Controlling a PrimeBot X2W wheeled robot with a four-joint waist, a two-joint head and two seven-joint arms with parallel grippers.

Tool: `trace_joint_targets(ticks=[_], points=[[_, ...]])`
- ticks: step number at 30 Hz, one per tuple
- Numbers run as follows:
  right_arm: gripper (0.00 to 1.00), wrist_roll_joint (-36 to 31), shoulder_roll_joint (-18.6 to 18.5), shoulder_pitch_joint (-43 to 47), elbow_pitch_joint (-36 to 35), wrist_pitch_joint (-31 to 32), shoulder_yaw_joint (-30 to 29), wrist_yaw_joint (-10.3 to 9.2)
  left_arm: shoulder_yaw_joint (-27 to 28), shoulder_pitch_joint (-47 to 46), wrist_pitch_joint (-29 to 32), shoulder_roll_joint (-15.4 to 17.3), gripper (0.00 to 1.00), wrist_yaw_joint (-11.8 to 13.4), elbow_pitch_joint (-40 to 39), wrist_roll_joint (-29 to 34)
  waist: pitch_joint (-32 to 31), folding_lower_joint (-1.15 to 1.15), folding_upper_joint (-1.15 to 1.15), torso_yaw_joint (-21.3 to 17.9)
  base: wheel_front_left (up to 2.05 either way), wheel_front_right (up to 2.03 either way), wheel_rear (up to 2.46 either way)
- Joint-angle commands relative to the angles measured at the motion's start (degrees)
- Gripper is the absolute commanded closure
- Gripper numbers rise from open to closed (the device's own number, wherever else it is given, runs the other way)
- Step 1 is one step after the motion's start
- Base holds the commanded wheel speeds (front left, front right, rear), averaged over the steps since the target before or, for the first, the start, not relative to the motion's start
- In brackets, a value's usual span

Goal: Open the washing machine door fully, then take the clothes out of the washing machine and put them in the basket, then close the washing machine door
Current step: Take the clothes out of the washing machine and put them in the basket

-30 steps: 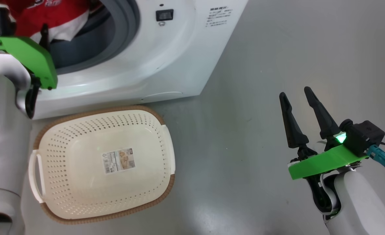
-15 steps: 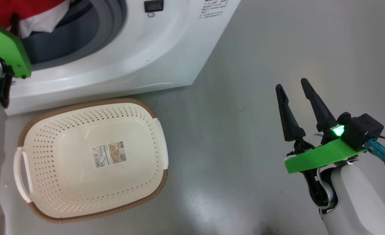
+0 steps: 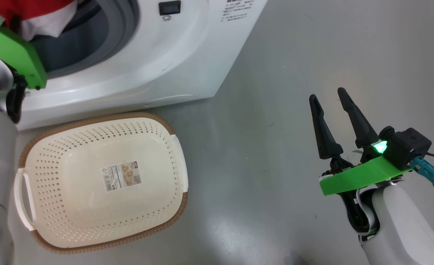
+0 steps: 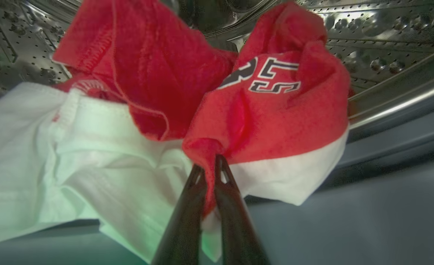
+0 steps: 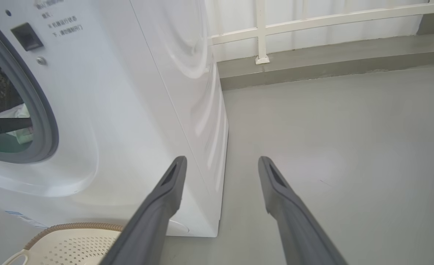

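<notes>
Inside washing machine, left pincer clamps clothes; basket lies below, left-arm side; right pincer apart, well away.

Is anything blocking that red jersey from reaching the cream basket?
Nothing visible does. The left gripper pinches the red-and-white fabric clothes in the drum; the cream perforated plastic basket sits empty below the white washing machine's mouth.

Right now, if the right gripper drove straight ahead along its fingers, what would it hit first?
Probably the washing machine, its side panel by the front corner. The right gripper points close to that edge, so it could slip past over the floor; depth is unclear.
</notes>
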Motion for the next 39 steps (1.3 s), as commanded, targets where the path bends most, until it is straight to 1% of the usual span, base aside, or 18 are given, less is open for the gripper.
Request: trace_joint_targets(ticks=[1,7,14,19,22,26,33,39], points=[[0.0,-0.33,0.06,-0.67,-1.19,-0.37,1.07,0.36,0.27,-0.79,-0.62,2.35,1.0,-0.28,-0.99,-0.45,-0.24,0.0,0.0,0.11,0.0,0.0,0.0],[0.0,-0.63,-0.08,0.06,-0.8,-0.37,1.06,0.36,0.18,0.86,-4.76,1.37,1.0,-0.95,-0.83,-2.13,-2.79,0.0,0.0,0.84,0.0,0.0,0.0],[0.0,-0.7,-0.93,1.48,-0.59,-0.37,1.16,0.36,-0.24,5.26,-11.25,-0.17,1.0,-1.27,-1.09,-4.05,-6.52,0.0,0.0,1.66,0.0,0.0,0.0],[0.0,-0.61,-1.75,3.21,-0.47,-0.37,0.96,0.36,-1.2,9.94,-13.91,-1.78,1.0,-1.31,-4.38,-6.15,-9.37,0.0,0.0,2.51,0.0,0.0,0.0],[0.0,-0.61,-2.16,4.28,-0.41,-0.37,0.76,0.36,-1.02,13.01,-14.32,-1.89,1.0,-1.31,-8.15,-7.78,-10.97,0.0,0.0,3.14,0.0,0.0,0.0],[0.0,-0.57,-2.6,5.51,-0.29,-0.37,0.52,0.36,1.27,18.36,-14.37,-1.21,1.0,-1.32,-17.0,-8.36,-12.9,0.0,0.0,3.92,0.0,0.0,0.0],[0.0,-0.45,-3.01,6.9,0.04,-0.37,0.38,0.36,5.76,27.28,-14.39,-1.98,1.0,-1.26,-30.14,-5.67,-15.43,0.0,0.0,4.71,0.0,0.0,0.0],[0.0,-0.37,-3.16,8.05,0.11,-0.37,0.34,0.36,9.52,33.56,-14.39,-3.37,1.0,-1.27,-38.82,-3.32,-17.31,0.0,0.0,4.93,0.0,0.0,0.0]])
